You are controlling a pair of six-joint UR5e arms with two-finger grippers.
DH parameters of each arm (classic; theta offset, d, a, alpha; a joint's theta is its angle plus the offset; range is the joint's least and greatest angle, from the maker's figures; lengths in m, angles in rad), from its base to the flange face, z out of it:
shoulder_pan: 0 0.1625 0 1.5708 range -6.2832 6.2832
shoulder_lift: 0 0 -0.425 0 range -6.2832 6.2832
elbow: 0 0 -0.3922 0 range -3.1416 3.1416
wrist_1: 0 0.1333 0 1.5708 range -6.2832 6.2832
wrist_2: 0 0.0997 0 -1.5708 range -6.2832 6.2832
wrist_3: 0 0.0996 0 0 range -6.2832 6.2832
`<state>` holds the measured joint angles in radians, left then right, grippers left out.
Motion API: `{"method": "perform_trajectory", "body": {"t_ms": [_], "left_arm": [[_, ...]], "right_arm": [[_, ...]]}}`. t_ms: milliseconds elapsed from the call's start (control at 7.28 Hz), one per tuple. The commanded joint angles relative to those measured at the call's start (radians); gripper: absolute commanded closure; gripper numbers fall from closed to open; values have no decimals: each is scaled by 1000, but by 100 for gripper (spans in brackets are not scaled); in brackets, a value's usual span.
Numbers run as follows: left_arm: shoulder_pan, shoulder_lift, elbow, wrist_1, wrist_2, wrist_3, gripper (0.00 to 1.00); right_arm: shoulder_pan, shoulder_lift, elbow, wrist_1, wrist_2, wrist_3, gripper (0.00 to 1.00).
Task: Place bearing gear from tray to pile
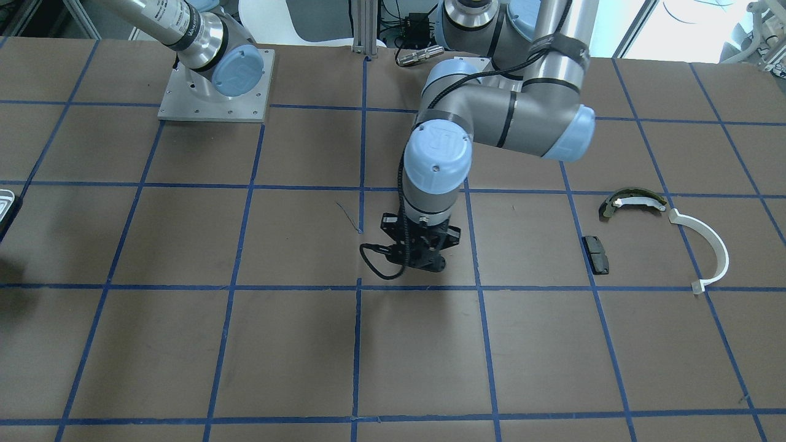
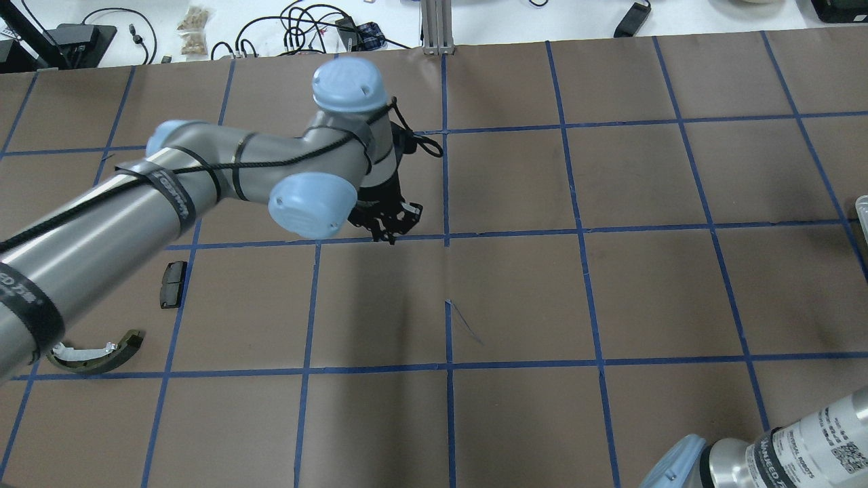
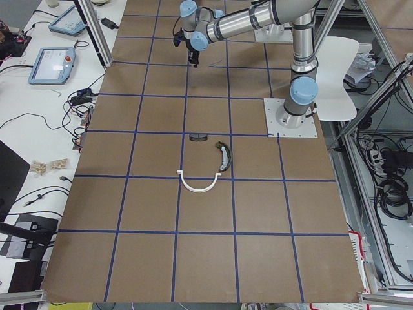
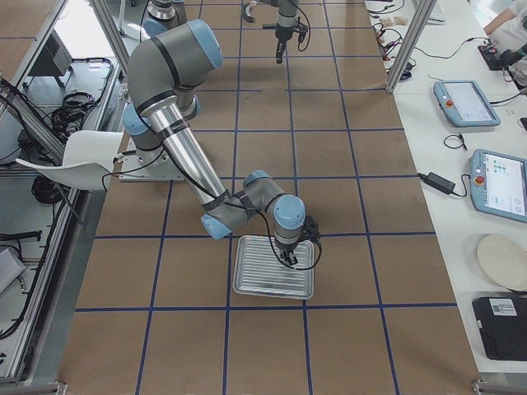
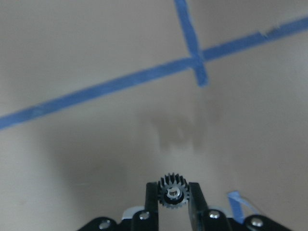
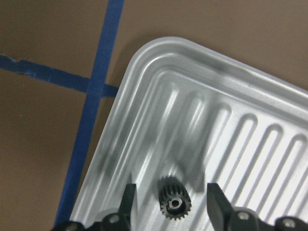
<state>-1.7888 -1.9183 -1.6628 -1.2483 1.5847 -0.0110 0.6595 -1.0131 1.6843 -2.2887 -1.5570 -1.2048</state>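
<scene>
My left gripper (image 5: 173,186) is shut on a small black bearing gear (image 5: 173,192) and holds it above the brown table, near a blue tape crossing. It also shows in the overhead view (image 2: 388,230) and the front view (image 1: 422,261), far from the pile. The pile is an olive-green brake shoe (image 1: 632,201), a white half-ring arc (image 1: 712,245) and a black pad (image 1: 596,253). My right gripper (image 6: 170,188) is open over a corner of the silvery ribbed tray (image 6: 159,62). A second black gear (image 6: 174,198) lies on the tray between its fingers.
The tray (image 4: 272,280) sits at the robot's right end of the table, and only its corner shows in the front view (image 1: 5,202). The table is brown paper with a blue tape grid. A metal base plate (image 1: 215,86) is at the back.
</scene>
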Motion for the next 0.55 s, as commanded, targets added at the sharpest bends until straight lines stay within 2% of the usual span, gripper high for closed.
{"method": "perform_trajectory", "body": {"t_ms": [0,275,412], "left_arm": [[195,19,103,-137,43,124,100],[424,18,94,-135,60,367,100],[507,16,91,-132,120,437,100]], "right_arm": [[0,1,5,0,0,1,50],[0,1,5,-1,-2,-1,57],[0,1,3,-1,-2,-1,59]]}}
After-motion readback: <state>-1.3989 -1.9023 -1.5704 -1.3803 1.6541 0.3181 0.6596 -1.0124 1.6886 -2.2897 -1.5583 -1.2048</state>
